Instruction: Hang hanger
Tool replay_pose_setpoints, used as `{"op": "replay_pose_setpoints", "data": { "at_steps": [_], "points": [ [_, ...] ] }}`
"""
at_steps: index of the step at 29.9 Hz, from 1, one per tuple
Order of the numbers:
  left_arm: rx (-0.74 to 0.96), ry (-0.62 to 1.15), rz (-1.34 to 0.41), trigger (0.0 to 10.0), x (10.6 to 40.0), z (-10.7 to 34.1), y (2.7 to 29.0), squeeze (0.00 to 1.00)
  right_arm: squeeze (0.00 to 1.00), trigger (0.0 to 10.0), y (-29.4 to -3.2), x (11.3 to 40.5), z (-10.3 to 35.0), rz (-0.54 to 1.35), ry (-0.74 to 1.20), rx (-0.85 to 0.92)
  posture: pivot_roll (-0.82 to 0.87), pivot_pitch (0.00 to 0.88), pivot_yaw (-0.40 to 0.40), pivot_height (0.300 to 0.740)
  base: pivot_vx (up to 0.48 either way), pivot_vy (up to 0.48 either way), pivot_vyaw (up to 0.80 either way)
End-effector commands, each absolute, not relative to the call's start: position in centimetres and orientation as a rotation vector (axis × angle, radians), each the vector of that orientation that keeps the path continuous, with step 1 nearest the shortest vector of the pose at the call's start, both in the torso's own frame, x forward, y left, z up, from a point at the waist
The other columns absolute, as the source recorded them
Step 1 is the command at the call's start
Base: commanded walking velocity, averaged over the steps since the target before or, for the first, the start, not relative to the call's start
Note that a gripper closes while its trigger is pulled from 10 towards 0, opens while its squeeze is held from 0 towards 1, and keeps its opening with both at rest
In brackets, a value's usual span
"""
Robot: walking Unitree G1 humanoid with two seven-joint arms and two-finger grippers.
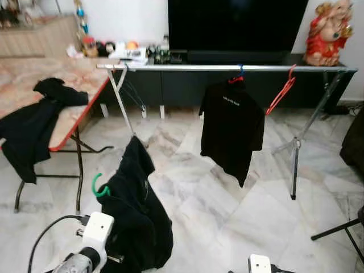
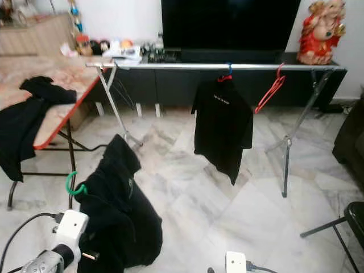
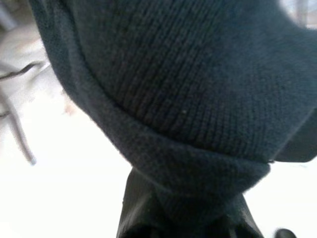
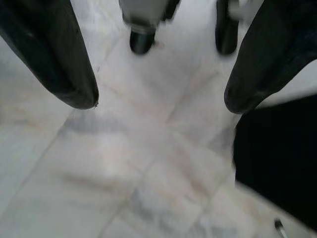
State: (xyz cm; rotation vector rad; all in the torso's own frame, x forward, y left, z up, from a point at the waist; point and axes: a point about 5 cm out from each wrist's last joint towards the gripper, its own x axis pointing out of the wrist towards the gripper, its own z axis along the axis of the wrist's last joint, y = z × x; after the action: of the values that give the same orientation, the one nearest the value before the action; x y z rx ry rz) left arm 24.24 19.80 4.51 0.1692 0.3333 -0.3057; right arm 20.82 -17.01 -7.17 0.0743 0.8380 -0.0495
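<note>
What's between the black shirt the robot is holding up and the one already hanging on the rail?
Only bare marble floor, as the left eye view shows. The held shirt on its green hanger is short of the hung shirt.

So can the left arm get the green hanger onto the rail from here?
Probably not yet. The left gripper holds the black garment on the green hanger low and near the robot, while the rail stands farther off across open floor, so it likely needs to step closer.
</note>
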Motion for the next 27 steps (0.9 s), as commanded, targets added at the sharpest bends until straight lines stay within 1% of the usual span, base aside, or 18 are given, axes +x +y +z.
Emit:
{"op": "replay_pose_setpoints", "data": {
  "at_steps": [1,5,9,15,18,19,21,27],
  "points": [
    [0.181,0.262,-0.352,10.0,25.2,6.5,19.3,0.00,0.00,10.0,-16.4,22.3,-6.3,-0.019,0.780,0.071,0.17,0.047,-0.005,0.740,0.000,0.000,0.00],
    [0.195,0.268,-0.401,10.0,25.5,7.1,18.7,0.00,0.00,10.0,-16.1,24.1,-5.0,0.018,0.701,0.072,0.17,0.053,-0.005,0.740,0.000,0.000,0.00],
    [0.189,0.275,-0.424,10.0,25.5,7.2,18.3,0.00,0.00,10.0,-16.0,24.6,-4.7,0.038,0.679,0.066,0.17,0.054,-0.006,0.740,0.000,0.000,0.00],
    [0.188,0.285,-0.478,10.0,25.5,7.7,17.6,0.00,0.00,10.0,-15.7,26.1,-3.3,0.096,0.587,0.040,0.17,0.060,-0.008,0.740,0.000,0.000,0.00],
    [0.187,0.282,-0.531,10.0,25.7,8.5,17.2,0.00,0.00,10.0,-14.6,27.2,-2.0,0.218,0.494,0.063,0.18,0.061,-0.010,0.740,0.000,0.000,0.00],
    [0.198,0.276,-0.578,10.0,25.9,9.0,16.7,0.00,0.00,10.0,-13.6,27.7,-1.1,0.334,0.431,0.086,0.18,0.062,-0.014,0.740,0.000,0.000,0.00],
    [0.207,0.269,-0.618,10.0,26.4,9.7,16.2,0.00,0.00,10.0,-12.9,28.2,-0.2,0.436,0.369,0.097,0.18,0.062,-0.014,0.740,0.000,0.000,0.00],
    [0.212,0.248,-0.681,10.0,27.6,11.0,15.4,0.00,0.00,10.0,-11.9,28.8,1.3,0.644,0.295,0.166,0.16,0.065,-0.014,0.740,0.000,0.000,0.00]
  ]
}}
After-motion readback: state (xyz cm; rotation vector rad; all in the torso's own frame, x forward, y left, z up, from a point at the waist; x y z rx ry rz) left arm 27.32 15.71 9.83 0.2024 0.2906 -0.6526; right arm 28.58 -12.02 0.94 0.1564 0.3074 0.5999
